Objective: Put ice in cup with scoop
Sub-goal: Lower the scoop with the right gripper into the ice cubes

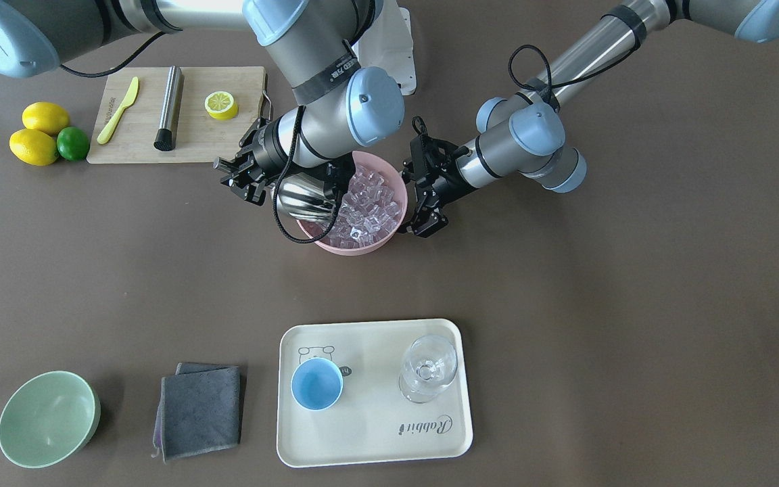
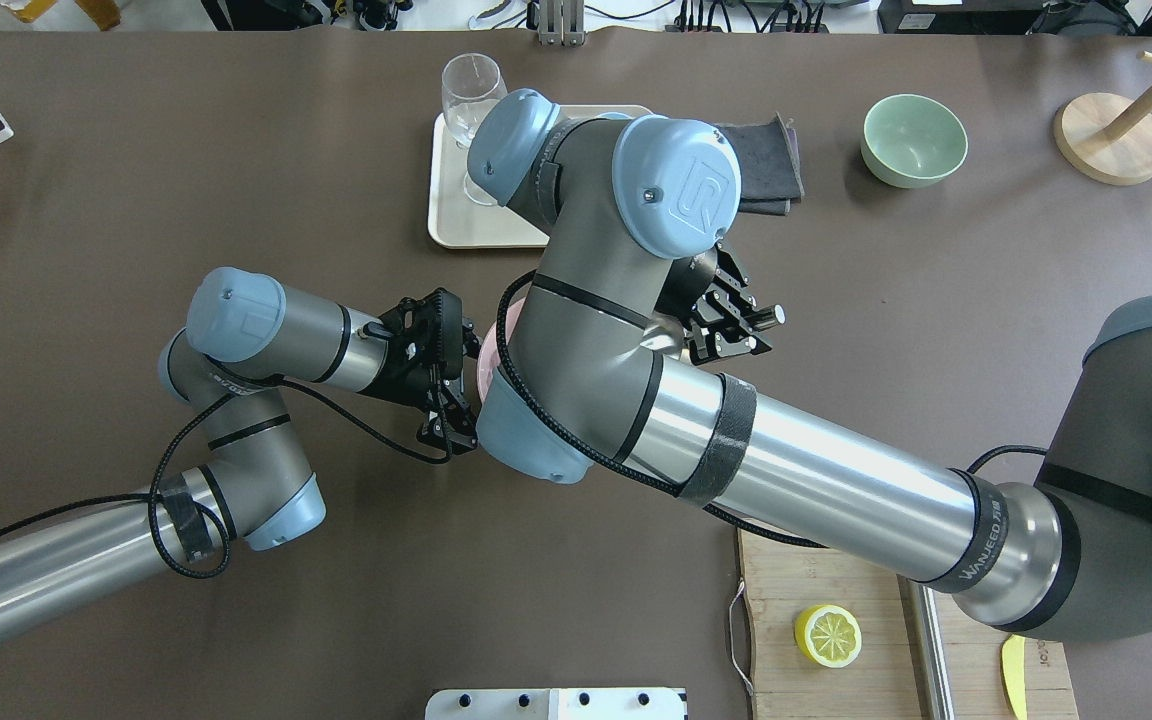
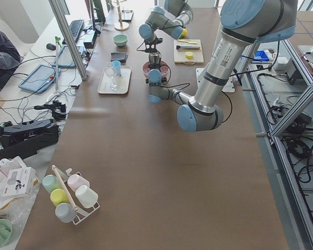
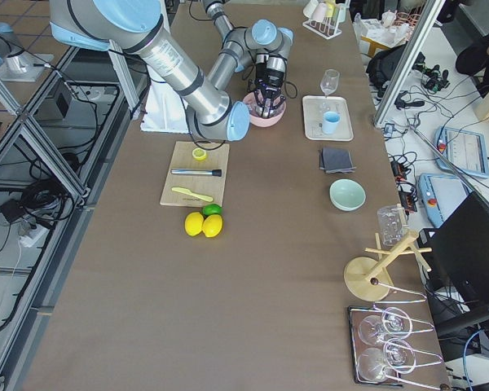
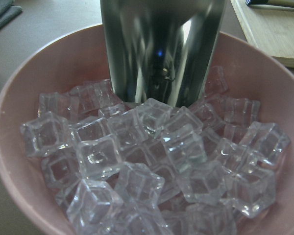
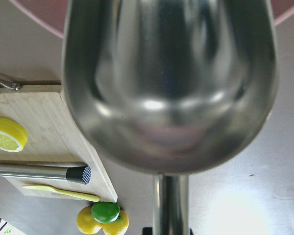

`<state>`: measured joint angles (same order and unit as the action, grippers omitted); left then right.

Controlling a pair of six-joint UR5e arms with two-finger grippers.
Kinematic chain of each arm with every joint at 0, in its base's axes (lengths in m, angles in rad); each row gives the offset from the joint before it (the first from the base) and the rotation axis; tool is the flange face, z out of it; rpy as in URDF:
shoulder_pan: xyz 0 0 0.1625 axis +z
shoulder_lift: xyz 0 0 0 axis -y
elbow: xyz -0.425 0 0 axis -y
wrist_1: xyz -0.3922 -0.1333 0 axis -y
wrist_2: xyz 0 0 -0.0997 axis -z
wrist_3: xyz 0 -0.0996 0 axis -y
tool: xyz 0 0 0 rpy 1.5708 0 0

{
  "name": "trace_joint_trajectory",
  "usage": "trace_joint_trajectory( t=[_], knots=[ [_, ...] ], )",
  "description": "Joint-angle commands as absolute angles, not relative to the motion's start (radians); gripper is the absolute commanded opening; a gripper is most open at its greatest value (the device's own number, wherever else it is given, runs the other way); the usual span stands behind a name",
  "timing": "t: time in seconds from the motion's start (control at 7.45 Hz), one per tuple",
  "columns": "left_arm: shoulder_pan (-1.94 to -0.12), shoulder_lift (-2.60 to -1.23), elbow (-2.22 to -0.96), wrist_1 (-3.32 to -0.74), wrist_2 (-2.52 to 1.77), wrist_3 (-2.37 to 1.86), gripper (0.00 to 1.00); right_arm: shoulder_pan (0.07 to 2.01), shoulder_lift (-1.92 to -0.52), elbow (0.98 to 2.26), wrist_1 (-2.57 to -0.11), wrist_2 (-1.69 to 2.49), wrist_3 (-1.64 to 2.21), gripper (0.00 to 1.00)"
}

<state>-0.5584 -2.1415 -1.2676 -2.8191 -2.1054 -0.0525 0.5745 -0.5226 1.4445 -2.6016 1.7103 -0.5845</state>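
While the right pincer [image 1: 244, 182] clamps the scoop [image 1: 301, 196], the left pincer [image 1: 427, 223] gapes.

Front view: scoop [image 1: 303, 197] handle buried in right gripper [image 1: 244, 182] jaws; right arm [image 1: 335, 101] covers part of pink bowl [image 1: 356, 245] rim. Left gripper [image 1: 423, 220] jaws don't pinch the rim. Overhead: right arm hides scoop, ice [image 1: 369, 206] & cup [image 1: 316, 383]; only a sliver of bowl shows. Right wrist view: scoop blurred, handle cut at btm edge. Left wrist view: scoop top cut off. Side views: ice too small to tell.
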Motion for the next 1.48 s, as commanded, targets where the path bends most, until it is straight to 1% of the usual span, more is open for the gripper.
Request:
trace_joint_trajectory(
  t=[0.0,0.81,1.34],
  knots=[
    [-0.558,-2.140,-1.269,-2.818,-2.106,-0.052,0.99,0.558,-0.500,1.405,-2.580,1.710,-0.574,0.00],
    [-0.558,-2.138,-1.269,-2.819,-2.108,-0.049,0.99,0.535,-0.497,1.407,-2.534,1.713,-0.505,0.00],
    [-0.558,-2.138,-1.269,-2.818,-2.108,-0.044,0.99,0.531,-0.514,1.420,-2.442,1.727,-0.459,0.00]
  ],
)
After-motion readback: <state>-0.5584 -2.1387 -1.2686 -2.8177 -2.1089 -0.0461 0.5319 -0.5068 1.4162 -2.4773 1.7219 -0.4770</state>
